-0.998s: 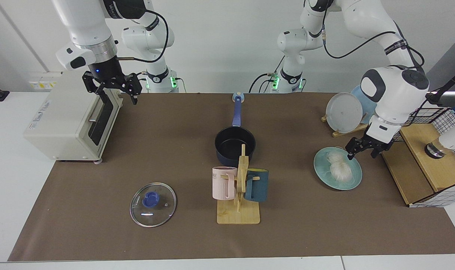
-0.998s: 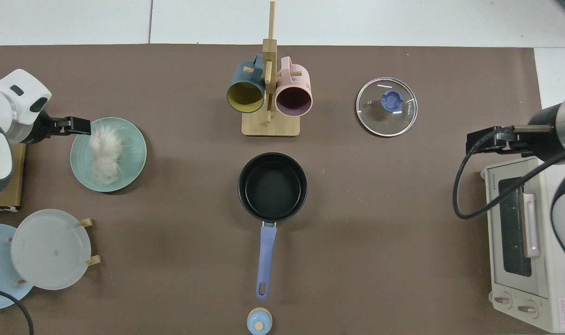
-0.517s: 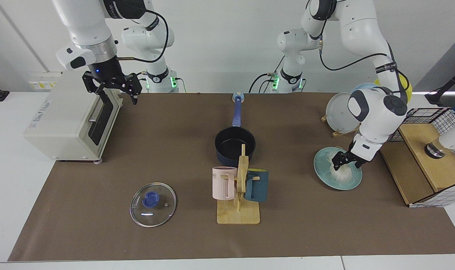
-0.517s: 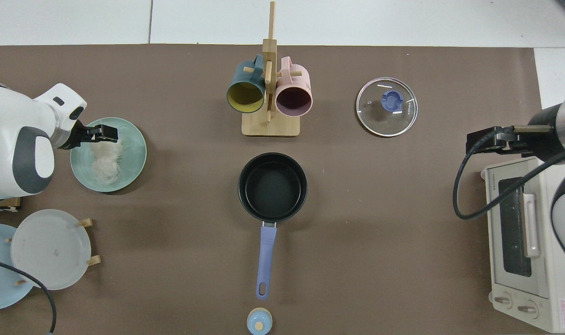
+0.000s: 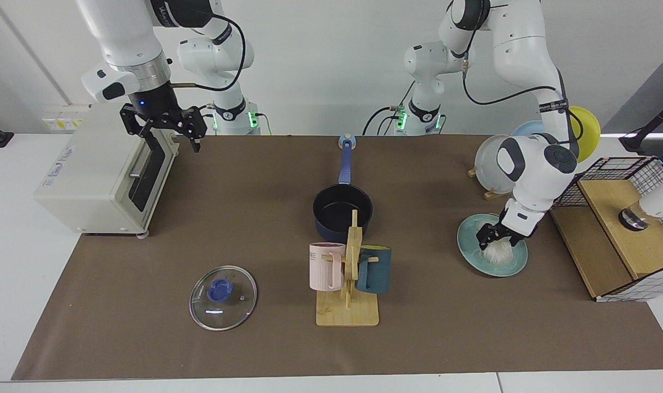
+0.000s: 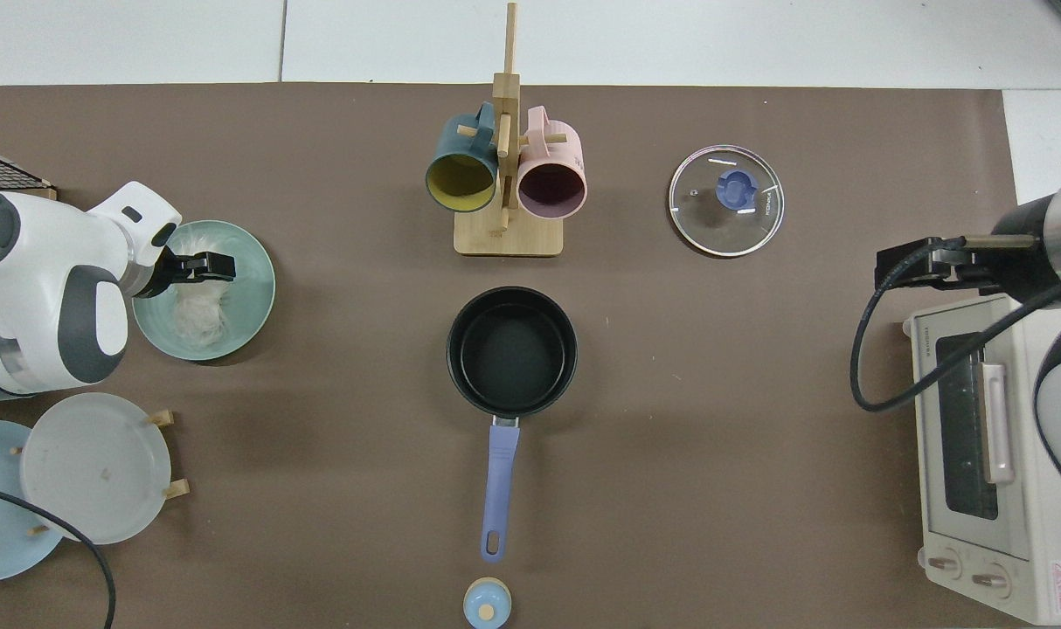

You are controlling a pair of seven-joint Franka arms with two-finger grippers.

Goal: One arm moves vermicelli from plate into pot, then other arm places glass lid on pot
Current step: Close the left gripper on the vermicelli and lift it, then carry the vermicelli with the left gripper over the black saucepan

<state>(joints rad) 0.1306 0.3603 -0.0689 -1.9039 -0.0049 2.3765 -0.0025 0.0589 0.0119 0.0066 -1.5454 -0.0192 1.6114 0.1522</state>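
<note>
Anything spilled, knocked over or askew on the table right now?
Nothing stands out. The vermicelli sits wholly on the plate under the left gripper. The pot is upright and empty, and the glass lid lies flat on the mat. The right gripper waits by the toaster oven.

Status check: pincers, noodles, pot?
Left pincer down on noodles, still on plate. Right pincer waiting, open, by toaster oven. Pot empty, lid off.
</note>
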